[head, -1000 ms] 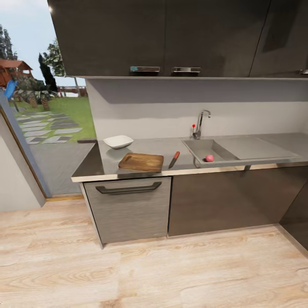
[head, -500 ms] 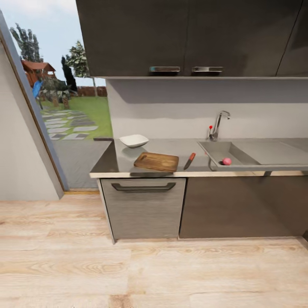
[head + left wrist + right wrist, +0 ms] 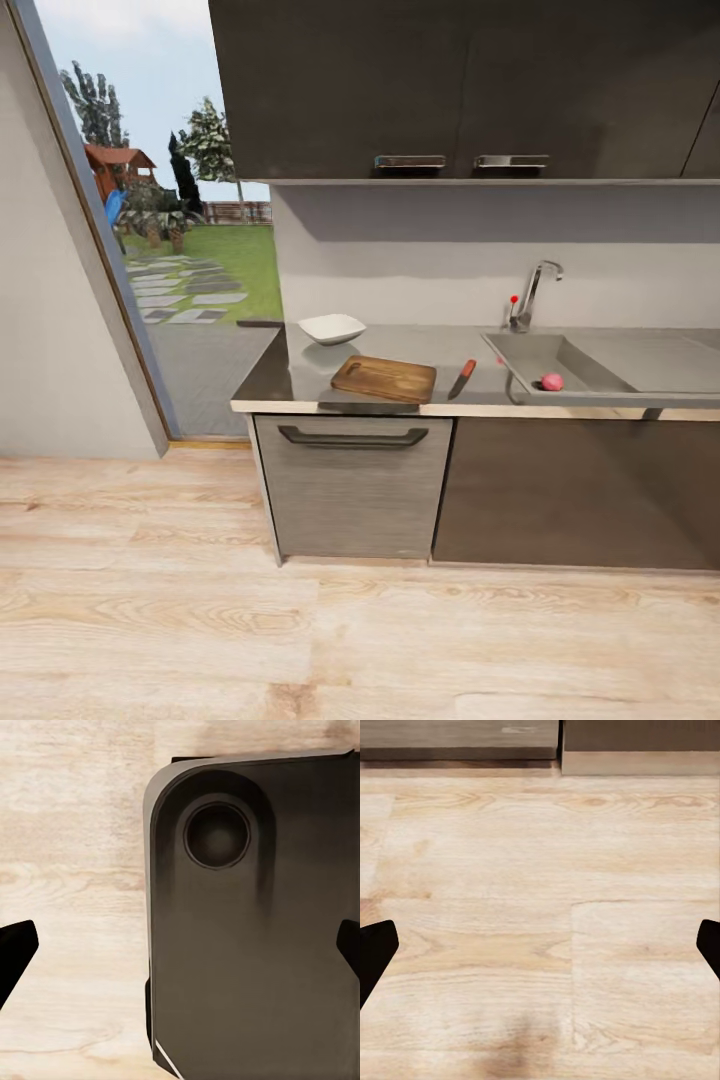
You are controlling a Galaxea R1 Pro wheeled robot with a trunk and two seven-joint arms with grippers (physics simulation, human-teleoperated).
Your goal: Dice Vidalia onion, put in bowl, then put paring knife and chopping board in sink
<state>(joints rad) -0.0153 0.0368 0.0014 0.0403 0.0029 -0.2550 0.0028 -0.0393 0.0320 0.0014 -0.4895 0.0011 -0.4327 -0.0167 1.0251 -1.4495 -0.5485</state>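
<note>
Both my fingers sets apart, empty: left fingers [image 3: 16, 952] over my dark base, right fingers [image 3: 376, 952] over wood floor [image 3: 540, 915]. On bench [image 3: 420, 345]: bowl [image 3: 332, 328], chopping board [image 3: 385, 379], paring knife [image 3: 461, 379]. Onion [image 3: 552, 382] in sink [image 3: 590, 362].

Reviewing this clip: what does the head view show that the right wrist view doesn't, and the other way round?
Head view alone: the countertop carrying the bowl, the chopping board and the paring knife; the sink with the pink onion inside and the tap behind it; also the upper cabinets and the garden outside.

Right wrist view alone: the right gripper, fingertips wide apart over bare boards.

Both: the wooden floor and the cabinet base.
</note>
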